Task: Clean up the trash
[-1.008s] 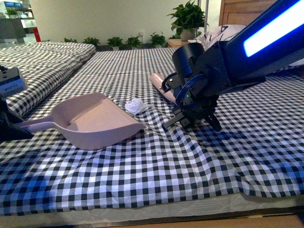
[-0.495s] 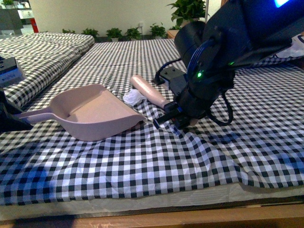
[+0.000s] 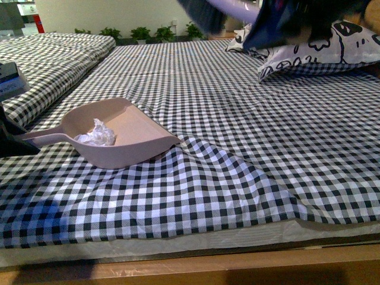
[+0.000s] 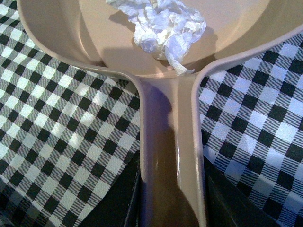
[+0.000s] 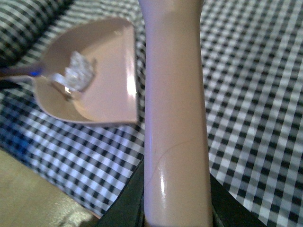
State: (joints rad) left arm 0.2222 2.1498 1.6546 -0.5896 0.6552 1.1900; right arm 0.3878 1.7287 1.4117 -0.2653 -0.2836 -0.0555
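The white trash (image 3: 95, 133) sits inside the dustpan (image 3: 133, 139), at 9 o'clock. The left gripper (image 4: 170, 208) holds its handle; the right gripper (image 5: 176, 208) holds a pink stick (image 5: 175, 109).

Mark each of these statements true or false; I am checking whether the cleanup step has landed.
1. The trash lies inside the dustpan. True.
2. The left gripper holds the dustpan's handle. True.
3. The dustpan is tipped upside down. False: it sits open side up on the checked cloth.
4. The right gripper is empty. False: it holds a beige handle.
5. A patterned pillow lies at the far right. True.
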